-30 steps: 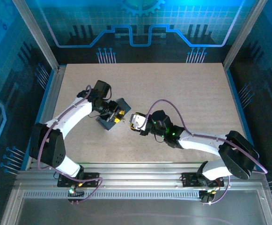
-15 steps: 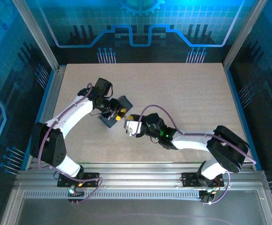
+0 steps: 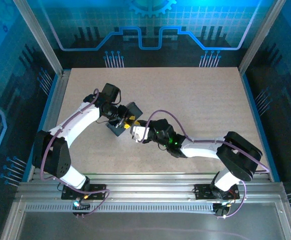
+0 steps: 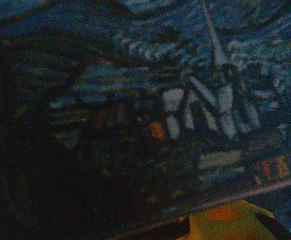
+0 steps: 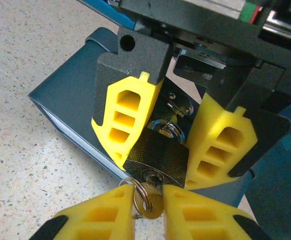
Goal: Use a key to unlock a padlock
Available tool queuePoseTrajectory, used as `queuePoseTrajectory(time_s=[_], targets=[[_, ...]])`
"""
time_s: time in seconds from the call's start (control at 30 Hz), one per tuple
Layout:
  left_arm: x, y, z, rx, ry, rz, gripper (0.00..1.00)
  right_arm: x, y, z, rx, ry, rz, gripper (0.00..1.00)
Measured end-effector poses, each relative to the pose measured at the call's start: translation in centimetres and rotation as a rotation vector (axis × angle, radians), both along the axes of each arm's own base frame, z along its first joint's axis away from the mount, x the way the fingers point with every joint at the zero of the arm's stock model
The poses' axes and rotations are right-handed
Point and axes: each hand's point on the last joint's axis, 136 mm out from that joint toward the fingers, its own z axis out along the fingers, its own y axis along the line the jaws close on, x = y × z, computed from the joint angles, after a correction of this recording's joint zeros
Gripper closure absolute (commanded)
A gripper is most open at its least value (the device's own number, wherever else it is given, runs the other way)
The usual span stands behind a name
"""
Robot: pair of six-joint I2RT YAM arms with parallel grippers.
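Observation:
The small dark padlock (image 5: 158, 152) hangs on the hasp of a dark-blue tin (image 5: 67, 92), its silvery shackle through the hasp. My left gripper (image 5: 174, 137) is shut on the padlock, one yellow finger against each side of its body. The brassy key (image 5: 149, 202) sits in the keyhole with a wire ring through its head. My right gripper (image 5: 149, 212) is closing on the key's head from below. From above, the left gripper (image 3: 127, 121) and right gripper (image 3: 136, 132) meet at the tin (image 3: 116, 131), left of the table's middle.
The tin's painted lid (image 4: 185, 100) sits very close in the left wrist view, with a yellow fingertip (image 4: 230, 222) at the bottom edge. The speckled beige table (image 3: 200, 95) lies bare to the right and behind. Metal rails (image 3: 150, 182) run along the near edge.
My right arm has reached left to the padlock, and its jaws have closed in on the key. The left arm and the tin have barely moved.

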Motion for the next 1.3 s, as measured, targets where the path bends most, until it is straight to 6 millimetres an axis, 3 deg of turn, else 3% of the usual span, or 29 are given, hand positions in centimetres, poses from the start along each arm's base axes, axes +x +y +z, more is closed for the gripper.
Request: queuePoseTrajectory(time_s=[0.2,0.33,0.47,0.7,0.8,0.9,1.07,1.17,1.3], targets=[[0.3,0.2,-0.1,0.013,-0.013,0.008,1.00,0.5,0.3,-0.2,-0.006,-0.008,-0.012,0.86],[0.7,0.4,-0.1,0.026,-0.032,0.017,1.00,1.0,0.5,-0.3,-0.012,-0.021,-0.025,0.97],[1.1,0.5,0.0,0.034,-0.049,0.023,1.00,1.4,0.5,-0.2,0.003,-0.008,-0.048,1.00],[1.1,0.7,-0.2,0.045,-0.046,0.026,1.00,0.8,0.7,-0.1,0.198,0.312,-0.105,1.00],[0.6,0.7,-0.4,0.050,-0.028,0.021,1.00,0.2,0.9,0.3,0.319,0.487,-0.112,0.93],[0.2,0.4,-0.4,0.043,-0.016,0.006,1.00,-0.3,0.7,0.4,0.400,0.638,-0.123,0.72],[0.2,-0.3,-0.4,0.021,-0.032,-0.012,1.00,-1.5,-0.3,1.0,0.474,0.825,-0.140,0.57],[0.5,-0.6,-0.5,0.002,-0.048,-0.015,1.00,-1.7,-1.9,1.5,0.551,0.916,-0.181,0.53],[0.9,-1.0,-0.4,-0.017,-0.070,-0.019,1.00,-0.2,-4.2,0.9,0.667,1.033,-0.292,0.51]])
